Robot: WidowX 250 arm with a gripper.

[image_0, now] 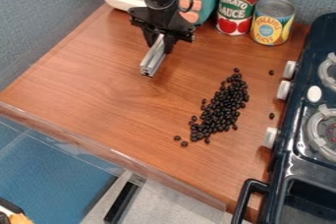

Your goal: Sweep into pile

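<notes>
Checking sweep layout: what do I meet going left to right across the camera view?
End effector holding a metal bar → bean pile → stove.

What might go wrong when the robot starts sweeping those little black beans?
The two stray beans by the stove might get missed, or roll up against its knobs.

The metal bar is narrow, so some beans might slip around its ends.

The end effector grips the bar near one end, so pushing on the other end might twist it.
</notes>
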